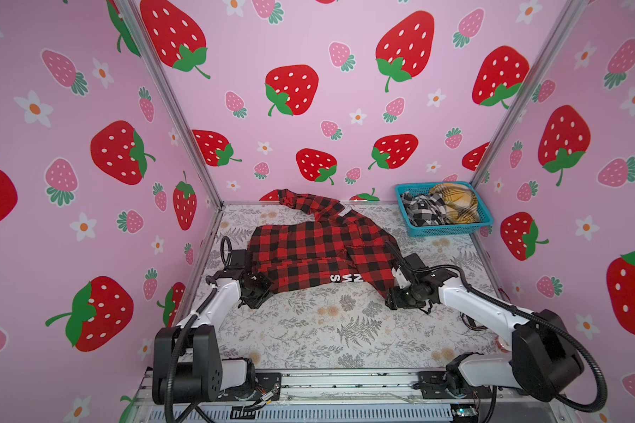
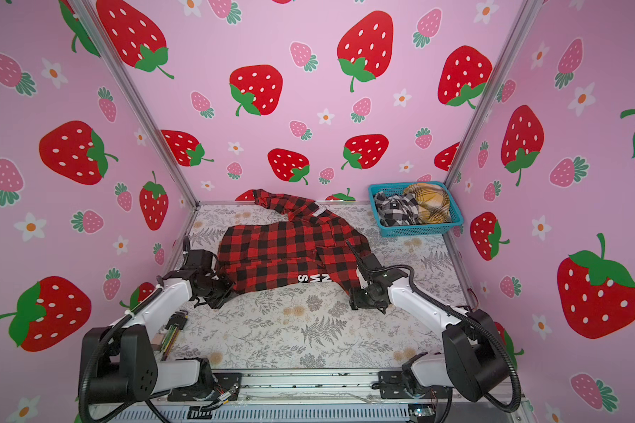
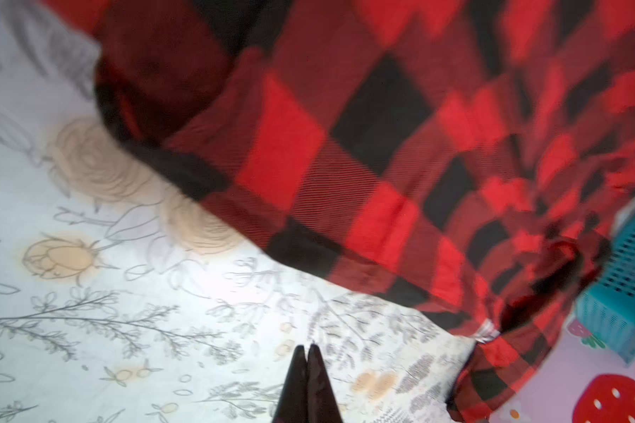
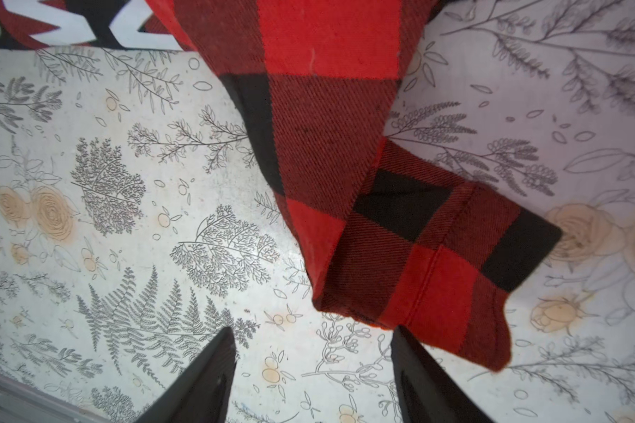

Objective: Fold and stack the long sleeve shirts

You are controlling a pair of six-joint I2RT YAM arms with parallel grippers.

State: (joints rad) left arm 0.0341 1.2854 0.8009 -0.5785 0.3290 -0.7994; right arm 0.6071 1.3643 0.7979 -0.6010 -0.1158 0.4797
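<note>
Black and tapered, the left fingers (image 3: 297,381) are pressed tip to tip with nothing between them. They sit over the bare floral table (image 3: 125,293), just short of the red-and-black shirt (image 3: 382,146); that view is blurred, so they only seem clear of the cloth. The right fingers (image 4: 213,366) stand spread and empty, with a stitched twill cuff (image 4: 437,263) lying flat just past their tips.

In both top views the left arm (image 1: 222,293) reaches in from the near left corner, its wrist bent down at the shirt's near left corner. The right arm (image 1: 470,300) stretches low from the near right corner, its wrist at the sleeve end.

The shirt lies rumpled from mid table to the far edge, one sleeve climbing the back wall (image 1: 345,110). White block letters (image 1: 345,279) sit on a black band at its near hem.

A teal mesh basket (image 1: 451,229) in the far right corner holds crumpled black-and-white plaid cloth (image 1: 420,208) and yellow plaid cloth (image 1: 455,205).
</note>
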